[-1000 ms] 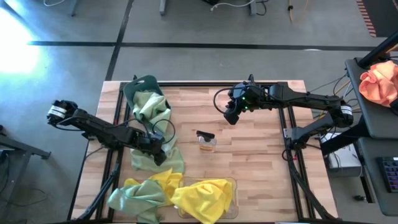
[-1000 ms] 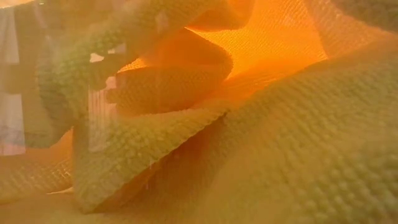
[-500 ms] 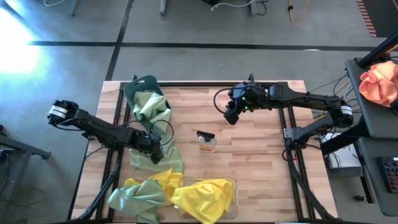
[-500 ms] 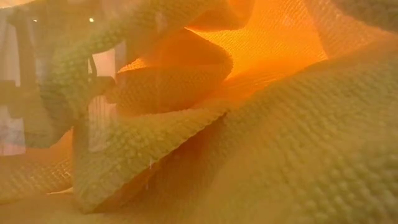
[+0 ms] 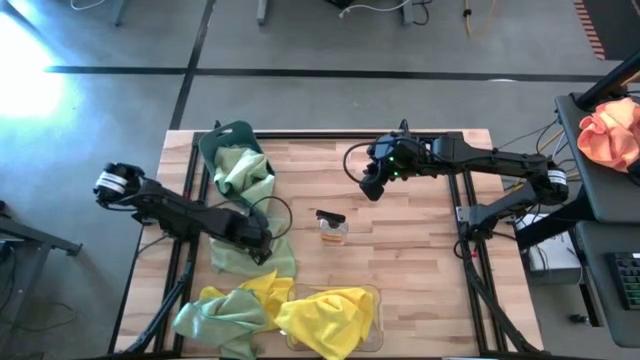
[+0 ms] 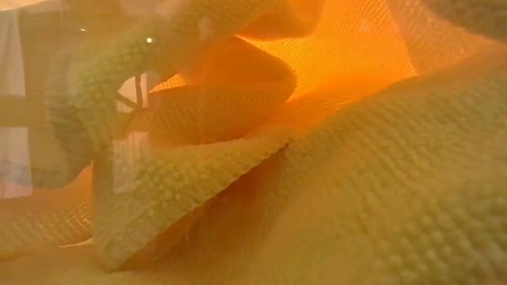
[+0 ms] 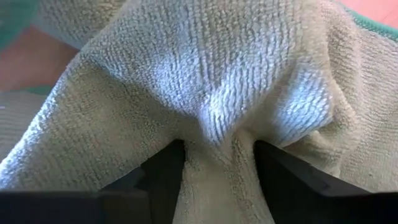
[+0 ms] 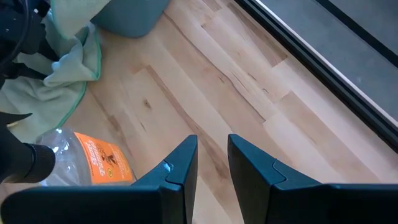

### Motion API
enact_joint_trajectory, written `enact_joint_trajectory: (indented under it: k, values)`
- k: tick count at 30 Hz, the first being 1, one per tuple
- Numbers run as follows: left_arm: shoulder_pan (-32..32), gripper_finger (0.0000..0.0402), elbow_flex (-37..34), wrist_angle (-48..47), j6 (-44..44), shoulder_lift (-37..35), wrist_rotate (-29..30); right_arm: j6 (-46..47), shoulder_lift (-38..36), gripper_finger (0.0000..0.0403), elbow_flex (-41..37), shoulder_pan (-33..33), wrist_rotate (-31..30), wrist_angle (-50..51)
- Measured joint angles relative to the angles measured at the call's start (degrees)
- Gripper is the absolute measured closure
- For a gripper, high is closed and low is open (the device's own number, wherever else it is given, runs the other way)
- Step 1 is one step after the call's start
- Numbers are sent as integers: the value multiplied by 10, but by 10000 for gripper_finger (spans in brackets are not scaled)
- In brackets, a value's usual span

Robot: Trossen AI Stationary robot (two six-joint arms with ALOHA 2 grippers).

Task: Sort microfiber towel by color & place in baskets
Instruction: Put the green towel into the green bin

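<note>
My left gripper (image 5: 258, 242) is down on a pale sage green towel (image 5: 280, 262) that lies flat on the table left of centre, and is closing on it (image 7: 214, 146). Another green towel (image 5: 243, 170) fills the teal basket (image 5: 228, 136) at the far left and spills over its near rim. Bright yellow towels (image 5: 325, 315) lie piled in the clear basket (image 5: 372, 293) at the near edge and fill the low view (image 6: 333, 198). One more green towel (image 5: 212, 316) lies beside them. My right gripper (image 5: 372, 186) hovers at the far middle, narrowly open (image 8: 211, 146). My left gripper has a raised fold (image 7: 214, 124) of the sage green towel between its two open fingers (image 7: 165, 168), not yet pinched, coming from above and slanting down. The cloth bunches into a ridge between the fingers. The rest of the towel (image 5: 235, 258) lies spread on the table.
A small amber-and-black object (image 5: 332, 226) lies at the table's middle, seen also in the right wrist view (image 8: 99, 158). Bare wood (image 5: 420, 270) stretches over the table's right half. An orange-pink cloth (image 5: 610, 135) sits on a stand off the table's right.
My left arm's rear part has swung in toward the table, while its gripper has stayed on the green towel left of centre. The towels and my right arm have kept still.
</note>
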State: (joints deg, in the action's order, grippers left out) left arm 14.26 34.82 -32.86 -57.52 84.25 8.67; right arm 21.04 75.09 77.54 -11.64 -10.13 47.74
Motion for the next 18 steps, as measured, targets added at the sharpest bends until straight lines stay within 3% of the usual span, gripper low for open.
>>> enact_joint_trajectory:
  k: [6, 18]
  values:
    - [0, 274, 38, -15, 8, 36, 1, 9, 0, 321, -8, 0, 0, 0]
    - [0, 395, 89, -12, 9, 42, 21, 11, 0, 321, -27, 0, 0, 0]
